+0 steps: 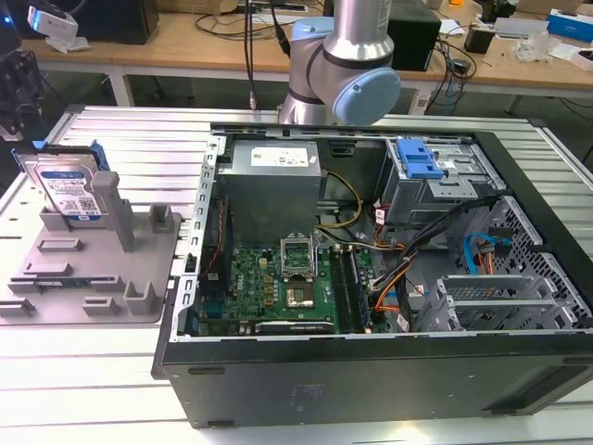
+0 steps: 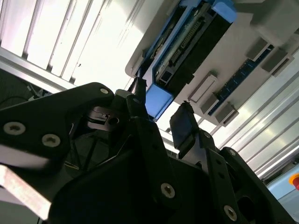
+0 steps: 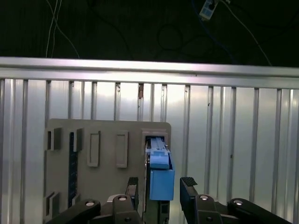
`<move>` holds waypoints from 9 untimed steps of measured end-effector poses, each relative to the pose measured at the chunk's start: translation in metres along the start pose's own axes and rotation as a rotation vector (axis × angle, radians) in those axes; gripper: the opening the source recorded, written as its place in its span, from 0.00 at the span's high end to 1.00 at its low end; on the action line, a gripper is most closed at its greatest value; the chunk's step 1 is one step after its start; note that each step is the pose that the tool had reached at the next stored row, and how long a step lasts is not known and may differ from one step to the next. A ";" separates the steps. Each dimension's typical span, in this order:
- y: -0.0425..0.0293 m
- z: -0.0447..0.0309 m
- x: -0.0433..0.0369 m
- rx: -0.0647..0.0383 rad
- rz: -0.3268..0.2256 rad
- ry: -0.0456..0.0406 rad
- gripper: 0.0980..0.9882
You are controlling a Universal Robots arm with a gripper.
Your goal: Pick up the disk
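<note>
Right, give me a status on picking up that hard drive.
Done: the open claw is lined up over the silver-grey rectangular hard drive with blue plastic rails, one finger to each side of it in the first wrist view. In hand: nothing gripped. Left: grasp and lift; the drive stands on edge in the grey plastic fixture plate, untouched.

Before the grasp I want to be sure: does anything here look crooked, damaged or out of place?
Nothing stands out. The disk stands on edge in the grey fixture plate, with no visible damage. In the first wrist view the gripper has its jaws open on either side of it.
</note>
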State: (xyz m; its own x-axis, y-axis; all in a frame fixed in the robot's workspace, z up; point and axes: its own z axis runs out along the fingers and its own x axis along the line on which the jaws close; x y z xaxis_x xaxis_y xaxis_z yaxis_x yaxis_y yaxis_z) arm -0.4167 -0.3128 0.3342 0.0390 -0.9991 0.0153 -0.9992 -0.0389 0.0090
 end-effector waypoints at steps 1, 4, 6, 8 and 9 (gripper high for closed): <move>0.0000 0.0011 0.0003 0.000 0.000 0.0000 0.57; -0.0001 0.0033 0.0004 0.000 0.000 0.0000 0.57; -0.0001 0.0054 0.0005 0.000 0.000 0.0000 0.57; -0.0001 0.0073 0.0005 0.000 0.000 -0.0001 0.57; -0.0001 0.0082 0.0005 0.000 0.000 0.0000 0.57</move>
State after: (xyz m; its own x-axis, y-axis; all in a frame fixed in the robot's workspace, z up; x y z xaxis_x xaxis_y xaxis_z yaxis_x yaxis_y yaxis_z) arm -0.4166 -0.3134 0.3260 0.0392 -0.9991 0.0153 -0.9992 -0.0390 0.0091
